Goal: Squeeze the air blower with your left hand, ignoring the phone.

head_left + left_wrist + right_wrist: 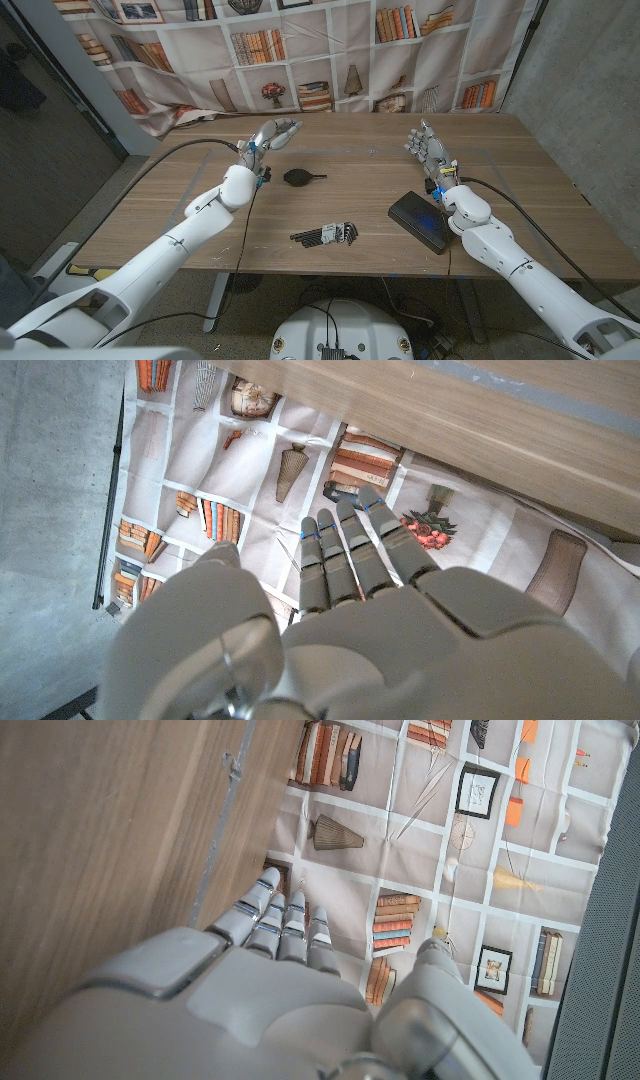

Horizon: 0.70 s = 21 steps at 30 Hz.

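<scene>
From the head view, a set of hex keys [327, 235] lies near the table's [370, 165] front edge, and a dark phone [421, 222] rests just beside the right hand [427, 152], whose fingers stand apart and empty. The black air blower [301, 177] lies mid-table, near the left hand [271, 136] but apart from it; that hand holds nothing, fingers extended. Nothing lies between them.

In the left wrist view, the left hand's fingers [345, 550] reach straight toward a bookshelf-printed backdrop [200, 470].

In the right wrist view, the right hand's fingers [280, 925] lie extended beside the table edge. No writing is legible
</scene>
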Motion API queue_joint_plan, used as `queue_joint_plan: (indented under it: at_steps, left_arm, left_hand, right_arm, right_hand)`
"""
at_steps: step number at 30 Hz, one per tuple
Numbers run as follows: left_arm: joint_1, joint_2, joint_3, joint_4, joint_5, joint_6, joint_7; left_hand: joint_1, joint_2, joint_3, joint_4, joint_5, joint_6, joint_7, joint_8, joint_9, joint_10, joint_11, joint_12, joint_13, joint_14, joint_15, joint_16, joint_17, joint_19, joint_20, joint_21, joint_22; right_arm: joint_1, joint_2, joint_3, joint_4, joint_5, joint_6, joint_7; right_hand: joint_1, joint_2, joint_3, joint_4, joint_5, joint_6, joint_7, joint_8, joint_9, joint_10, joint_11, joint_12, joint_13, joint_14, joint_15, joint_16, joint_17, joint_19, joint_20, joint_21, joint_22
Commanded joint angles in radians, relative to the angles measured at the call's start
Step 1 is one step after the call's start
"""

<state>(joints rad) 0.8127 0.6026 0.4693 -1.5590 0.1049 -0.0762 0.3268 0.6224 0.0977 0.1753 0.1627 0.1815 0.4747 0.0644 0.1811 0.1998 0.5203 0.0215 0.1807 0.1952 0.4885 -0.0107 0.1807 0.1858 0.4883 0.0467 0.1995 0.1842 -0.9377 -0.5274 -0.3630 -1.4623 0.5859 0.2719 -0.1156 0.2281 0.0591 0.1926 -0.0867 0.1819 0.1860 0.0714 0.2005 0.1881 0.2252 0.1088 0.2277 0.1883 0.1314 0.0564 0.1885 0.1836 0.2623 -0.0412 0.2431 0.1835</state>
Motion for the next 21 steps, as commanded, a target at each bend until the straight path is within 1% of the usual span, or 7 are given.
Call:
queue_joint_plan:
  at_steps: [1,6,10,11,15,18,21]
  left_arm:
    - [0.006,-0.033,-0.053,0.100,-0.208,-0.201,-0.029]
    - [-0.003,-0.056,-0.070,0.154,-0.332,-0.280,-0.107]
    - [-0.013,-0.055,-0.074,0.174,-0.402,-0.300,-0.176]
    - [-0.014,-0.057,-0.075,0.180,-0.417,-0.305,-0.188]
    - [-0.028,-0.078,-0.080,0.220,-0.492,-0.334,-0.251]
    - [-0.035,-0.094,-0.084,0.242,-0.548,-0.347,-0.297]
    - [-0.031,-0.099,-0.089,0.238,-0.560,-0.349,-0.294]
  left_hand:
    - [-0.016,-0.006,-0.013,0.001,0.005,-0.019,0.004,-0.002,0.001,-0.019,0.009,-0.002,0.002,-0.018,0.005,-0.005,0.002,-0.006,0.016,0.000,0.002]
    - [-0.049,-0.021,-0.036,0.000,0.008,-0.055,0.003,-0.001,0.000,-0.059,0.022,-0.003,0.002,-0.060,0.018,-0.006,0.002,-0.037,0.024,-0.007,0.001]
    - [-0.074,-0.029,-0.053,-0.002,0.010,-0.089,0.004,-0.001,-0.001,-0.099,0.031,-0.005,0.002,-0.099,0.029,-0.007,0.002,-0.074,0.027,-0.012,0.001]
    - [-0.083,-0.032,-0.059,-0.002,0.011,-0.110,-0.003,-0.005,-0.001,-0.112,0.030,-0.004,0.002,-0.110,0.033,-0.007,0.002,-0.084,0.030,-0.012,0.002]
    - [-0.089,-0.035,-0.064,-0.002,0.012,-0.113,-0.007,-0.002,-0.002,-0.112,0.027,-0.001,0.002,-0.111,0.031,-0.004,0.003,-0.085,0.033,-0.010,0.002]
    - [-0.096,-0.038,-0.069,-0.003,0.012,-0.113,-0.008,0.001,-0.002,-0.108,0.027,0.003,0.002,-0.107,0.030,0.000,0.003,-0.076,0.026,-0.005,0.002]
    - [-0.100,-0.040,-0.071,-0.003,0.012,-0.114,-0.008,0.001,-0.002,-0.109,0.026,0.004,0.002,-0.107,0.030,0.001,0.003,-0.076,0.025,-0.004,0.002]
  right_arm:
    - [0.000,-0.001,0.000,0.001,-0.043,0.052,-0.013]
    - [0.009,-0.015,-0.007,-0.007,-0.070,0.053,-0.012]
    - [0.012,-0.032,-0.007,-0.025,-0.087,0.039,-0.019]
    - [0.011,-0.034,-0.006,-0.031,-0.087,0.035,-0.020]
    - [0.001,-0.051,-0.001,-0.056,-0.092,0.017,-0.033]
    - [-0.009,-0.055,0.003,-0.068,-0.085,0.008,-0.036]
    - [-0.012,-0.053,0.004,-0.062,-0.076,0.011,-0.029]
  right_hand:
    - [0.005,0.006,0.002,-0.011,-0.004,0.016,-0.004,0.010,0.002,0.013,0.000,0.009,0.002,0.013,-0.003,0.002,0.001,0.015,-0.017,0.000,0.003]
    - [0.007,0.006,0.002,-0.013,-0.004,0.017,-0.006,0.009,0.002,0.015,0.003,0.009,0.002,0.015,-0.003,0.002,0.001,0.017,-0.017,0.000,0.003]
    - [0.008,0.005,0.003,-0.014,-0.004,0.016,-0.007,0.008,0.002,0.015,0.001,0.009,0.002,0.016,-0.004,0.002,0.001,0.018,-0.017,0.000,0.002]
    - [0.009,0.005,0.003,-0.014,-0.004,0.016,-0.007,0.008,0.002,0.015,0.001,0.009,0.002,0.016,-0.004,0.002,0.000,0.019,-0.017,0.000,0.002]
    - [0.009,0.004,0.002,-0.015,-0.004,0.017,-0.007,0.008,0.002,0.015,0.000,0.008,0.002,0.018,-0.005,0.002,0.000,0.021,-0.018,0.000,0.002]
    - [0.009,0.003,0.002,-0.015,-0.004,0.017,-0.007,0.008,0.002,0.015,-0.001,0.008,0.002,0.019,-0.005,0.002,0.000,0.022,-0.018,0.000,0.002]
    - [0.009,0.003,0.002,-0.016,-0.004,0.018,-0.007,0.008,0.002,0.017,-0.001,0.008,0.002,0.020,-0.005,0.002,0.000,0.022,-0.018,0.000,0.002]
